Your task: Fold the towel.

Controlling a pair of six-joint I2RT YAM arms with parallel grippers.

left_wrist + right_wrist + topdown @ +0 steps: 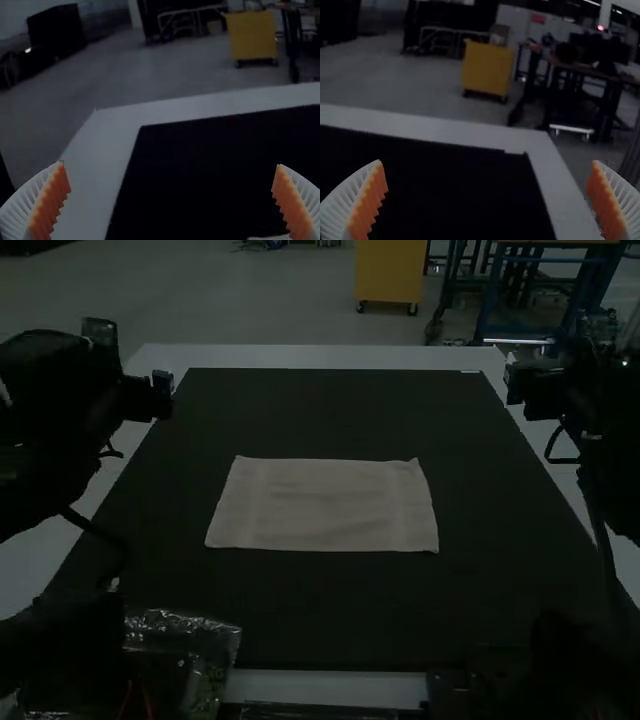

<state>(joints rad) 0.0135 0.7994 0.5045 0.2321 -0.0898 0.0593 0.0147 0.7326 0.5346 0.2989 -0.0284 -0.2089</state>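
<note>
Pale towel (325, 505) flat on black mat (330, 605), layers indistinct.

we have the towel (322, 506) on a mat (330, 410) on the bench (330, 356), and a plastic bag (205, 633) at the near left.

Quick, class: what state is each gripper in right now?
Left gripper: open, holding nothing.
Right gripper: open, holding nothing.
</note>
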